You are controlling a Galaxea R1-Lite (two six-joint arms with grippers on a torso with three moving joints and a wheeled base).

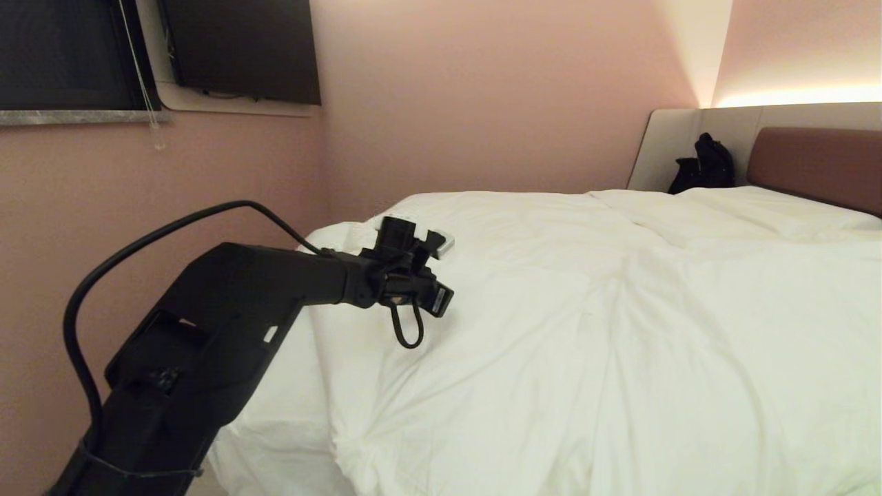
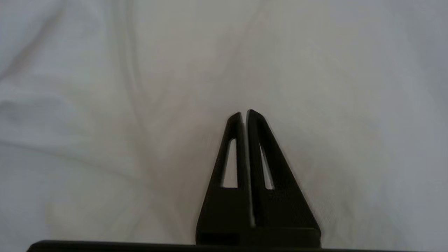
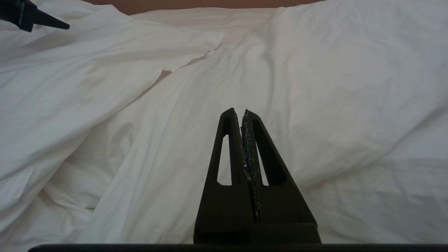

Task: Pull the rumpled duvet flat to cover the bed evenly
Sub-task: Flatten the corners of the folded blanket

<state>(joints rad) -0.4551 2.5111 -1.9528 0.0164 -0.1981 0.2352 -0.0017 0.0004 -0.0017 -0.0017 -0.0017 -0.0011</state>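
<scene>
Your left tool (image 2: 245, 113) hovering clenched, empty, over duvet (image 1: 620, 331); right tool (image 3: 241, 112) clenched, idle. Dragging without pinching cloth risking slipping, bunching duvet near bed (image 1: 813, 158) corner.

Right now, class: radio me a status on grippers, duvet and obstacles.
Left gripper shut, empty, over duvet. Right gripper shut, idle. Duvet wrinkled. Black bag at headboard.

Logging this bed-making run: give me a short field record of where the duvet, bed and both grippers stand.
duvet: white, wrinkled, spread over the bed, hanging over the near corner
bed: grey-beige and reddish-brown headboard at far right
left gripper: jaws together, nothing held, over the duvet near the left edge
right gripper: jaws together, nothing held, pointing at duvet folds
bag: black, against the headboard
</scene>
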